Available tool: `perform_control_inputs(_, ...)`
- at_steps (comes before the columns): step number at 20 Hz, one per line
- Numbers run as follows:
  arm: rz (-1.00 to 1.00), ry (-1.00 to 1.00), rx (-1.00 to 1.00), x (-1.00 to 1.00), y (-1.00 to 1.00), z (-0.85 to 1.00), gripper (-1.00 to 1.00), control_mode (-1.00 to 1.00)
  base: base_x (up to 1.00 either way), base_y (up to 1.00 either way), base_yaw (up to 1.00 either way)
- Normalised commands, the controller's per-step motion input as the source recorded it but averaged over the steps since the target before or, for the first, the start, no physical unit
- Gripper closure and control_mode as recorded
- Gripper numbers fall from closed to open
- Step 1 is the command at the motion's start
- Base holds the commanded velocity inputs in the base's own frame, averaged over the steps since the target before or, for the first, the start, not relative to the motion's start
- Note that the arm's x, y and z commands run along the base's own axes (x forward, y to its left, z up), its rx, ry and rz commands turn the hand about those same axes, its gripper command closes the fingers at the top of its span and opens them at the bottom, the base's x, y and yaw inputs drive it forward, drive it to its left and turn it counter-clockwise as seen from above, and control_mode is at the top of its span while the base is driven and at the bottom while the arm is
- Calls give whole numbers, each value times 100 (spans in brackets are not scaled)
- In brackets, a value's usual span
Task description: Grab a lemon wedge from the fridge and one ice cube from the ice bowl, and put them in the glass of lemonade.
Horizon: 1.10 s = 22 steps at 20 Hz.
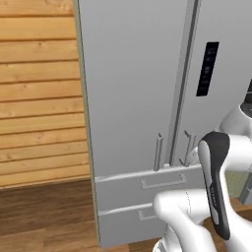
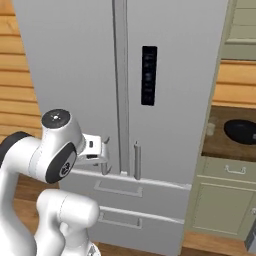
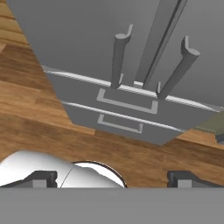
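**Ana:** Wood planks line the wall point(image 1: 39, 93) and floor around the fridge point(image 2: 75, 65), which stands with both doors closed. So the lemon wedge, if it is inside, is hidden from us.

**Ben:** Where's the gripper point(image 2: 104, 156)?

**Ana:** Low in front of the doors, still some way out from the door handles point(image 2: 105, 162). From the hand view, its two dark fingertips point(image 3: 41, 178) sit far apart at the bottom edge, so I'd call the pincer wide and holding nothing. That camera looks down the door fronts at both handles and the two drawers point(image 3: 127, 107).

**Ben:** And the rest of the task's things?

**Ana:** On the counter point(image 2: 220, 145) to the right of the fridge: the ice bowl point(image 2: 242, 131), black and shallow, and a small pale shape by the fridge's edge that I take for the glass of lemonade point(image 2: 211, 129). It's too small to be sure.

**Ben:** What could go wrong from here?

**Ana:** My judgement: the handles are thin bars standing close together on either side of the door seam. If the fingers close off-centre they may slip off the left one, or catch the right handle point(image 2: 137, 160) instead. Grasping too near the bar's lower end gives little margin. And pulling straight back instead of along the door's arc could wrench the grip loose.
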Motion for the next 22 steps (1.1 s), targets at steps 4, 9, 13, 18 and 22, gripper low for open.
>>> perform_control_inputs(4,0,0,0,0,0,0,-100,100,-12,-60,0)
perform_control_inputs(9,0,0,0,0,0,0,-100,100,-1,-32,0)
perform_control_inputs(13,0,0,0,0,0,0,-100,100,0,3,0)
perform_control_inputs(18,0,0,0,0,0,0,-100,-100,0,0,0)
perform_control_inputs(22,0,0,0,0,0,-1,-100,-100,0,0,0)
